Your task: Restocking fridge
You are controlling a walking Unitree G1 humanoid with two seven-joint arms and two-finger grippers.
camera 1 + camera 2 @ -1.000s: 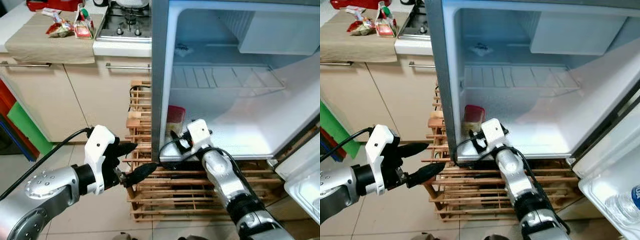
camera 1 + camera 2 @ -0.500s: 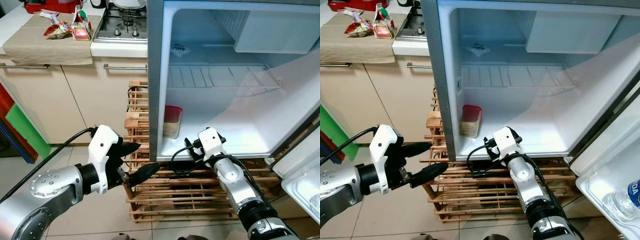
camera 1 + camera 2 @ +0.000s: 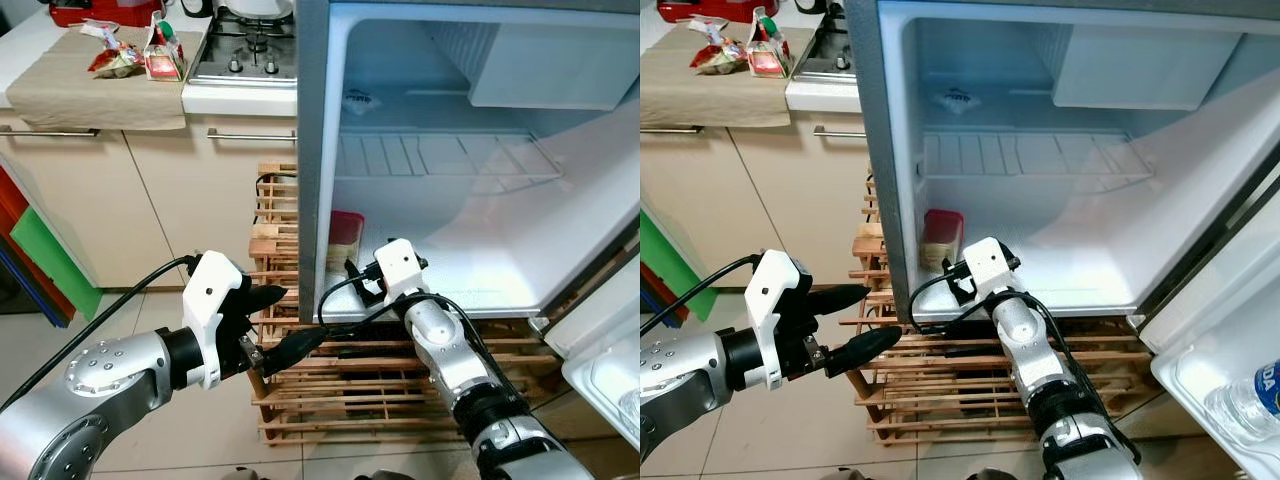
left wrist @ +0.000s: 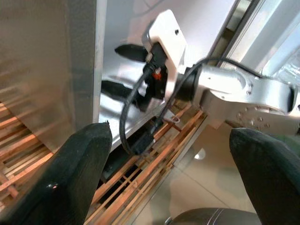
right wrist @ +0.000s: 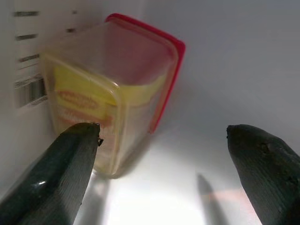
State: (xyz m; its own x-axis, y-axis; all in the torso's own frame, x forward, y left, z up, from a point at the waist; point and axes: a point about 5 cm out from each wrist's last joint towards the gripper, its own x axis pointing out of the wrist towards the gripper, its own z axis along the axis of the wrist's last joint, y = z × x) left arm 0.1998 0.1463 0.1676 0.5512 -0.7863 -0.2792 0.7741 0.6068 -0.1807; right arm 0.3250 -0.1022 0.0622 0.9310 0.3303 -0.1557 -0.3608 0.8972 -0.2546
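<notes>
Right gripper (image 5: 159, 164) fingers spread wide, nothing between them; it sits at the front left corner of the fridge floor (image 3: 1060, 265), pointed at the tub (image 5: 110, 89). Right fingers (image 5: 70, 168) close to the tub but not touching it, as far as the wrist view shows.

Tub: clear plastic with a red lid (image 3: 943, 218), lying on its side on the fridge floor, tight against the left inner wall near the front edge. Yellowish contents with a red and yellow label inside; can't tell what exactly.

Left gripper (image 3: 285, 320) also wide open and empty, held in front of the fridge's lower left outer corner, over the wooden rack (image 3: 345, 385) that the fridge (image 3: 310, 150) stands on. Left fingers (image 4: 70, 178) point toward the right arm.

Fridge interior: wire shelf (image 3: 1030, 155) across the middle, bare. Small white packet (image 3: 958, 98) lying at the back left above the shelf. Closed white box compartment (image 3: 1140, 65) top right.

Fridge door (image 3: 1225, 330) is swung open on the robot's right; a plastic bottle (image 3: 1250, 400) lies in its door bin, only partly visible.

Left of the fridge: counter with a beige cloth (image 3: 90, 85), some snack packets (image 3: 145, 50) on it, gas hob (image 3: 245, 55) beside it.
</notes>
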